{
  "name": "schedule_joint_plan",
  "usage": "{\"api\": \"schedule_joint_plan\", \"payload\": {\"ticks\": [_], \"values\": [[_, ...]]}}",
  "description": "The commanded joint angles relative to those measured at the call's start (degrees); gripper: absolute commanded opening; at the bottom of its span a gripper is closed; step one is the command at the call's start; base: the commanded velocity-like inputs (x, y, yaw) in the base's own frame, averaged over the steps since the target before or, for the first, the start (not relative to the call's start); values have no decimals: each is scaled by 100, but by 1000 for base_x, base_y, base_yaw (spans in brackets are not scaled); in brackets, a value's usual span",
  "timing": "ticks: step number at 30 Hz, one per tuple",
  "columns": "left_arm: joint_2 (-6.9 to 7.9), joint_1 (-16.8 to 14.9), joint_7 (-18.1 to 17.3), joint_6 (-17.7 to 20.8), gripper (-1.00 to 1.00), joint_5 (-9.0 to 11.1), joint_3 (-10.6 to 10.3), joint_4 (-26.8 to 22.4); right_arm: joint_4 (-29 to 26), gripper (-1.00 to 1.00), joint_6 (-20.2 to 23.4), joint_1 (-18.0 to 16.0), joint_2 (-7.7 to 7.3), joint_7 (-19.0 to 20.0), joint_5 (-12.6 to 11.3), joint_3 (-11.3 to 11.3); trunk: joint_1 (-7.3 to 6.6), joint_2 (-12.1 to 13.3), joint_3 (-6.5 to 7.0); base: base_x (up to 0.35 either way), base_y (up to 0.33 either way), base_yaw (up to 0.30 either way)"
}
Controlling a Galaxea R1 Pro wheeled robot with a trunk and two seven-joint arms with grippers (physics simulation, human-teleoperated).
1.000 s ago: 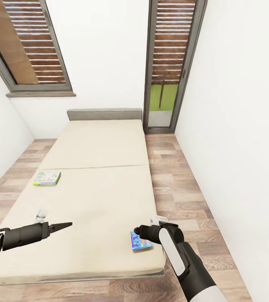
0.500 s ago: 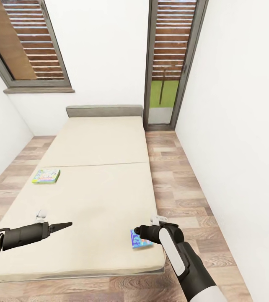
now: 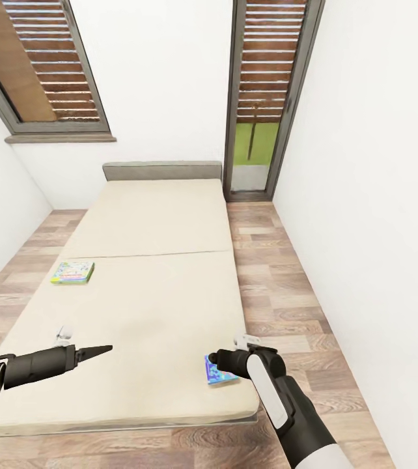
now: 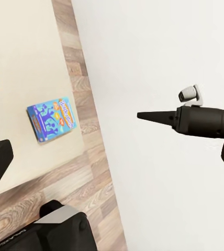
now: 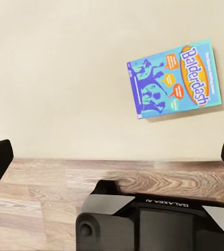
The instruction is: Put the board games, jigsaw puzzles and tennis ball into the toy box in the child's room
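We face the bed [image 3: 157, 286] from its foot, and 2 board games lie flat on the cream mattress. The blue Balderdash box [image 3: 217, 372] sits at the near right corner of the bed, close to the foot edge and the right side edge, which is why our right arm is pulled in over that corner: it is the nearer of the 2 and the obvious first pick. The right wrist view looks straight down on it [image 5: 175, 81], cover up, with bare mattress all round and the wood floor [image 3: 280, 286] just past the bed's edge.

The right end effector [image 3: 213, 357] hangs above the box without touching it. Its 2 fingertips show at opposite edges of the right wrist view, so we judge it spread wide and empty, ready to close across the box.

The second game, the green-and-white box [image 3: 73, 271], rests near the left edge of the bed, about halfway up, well apart from the first. Our left arm reaches out over the near left part of the mattress. The left end effector [image 3: 95, 351] shows as a single dark taper pointing inward; we cannot tell how far open it is, and it holds nothing.

Neither game is lifted yet.
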Motion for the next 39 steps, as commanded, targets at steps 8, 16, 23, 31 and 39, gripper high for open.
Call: {"api": "schedule_joint_plan", "payload": {"ticks": [8,16,23,31,39], "values": [[1,-2,-16,55,100,2,1,0,4,100,-382,-2,0,-57,-63,4,3,-10,-11,0,34,0],[1,-2,-17,55,100,-2,1,0,-7,100,-447,-2,0,-52,-74,7,3,-10,-11,0,5,0],[1,-3,-16,54,100,-6,-3,0,-49,100,-484,-2,0,-62,-62,27,3,-10,-11,0,1,0],[-2,-8,-15,54,100,-6,-5,0,-72,100,-488,-118,0,-121,-59,6,3,-10,-11,0,0,0],[-7,-7,-14,55,100,-14,-7,0,382,100,-443,-784,0,-547,-83,-79,3,-10,-11,0,0,0]]}}
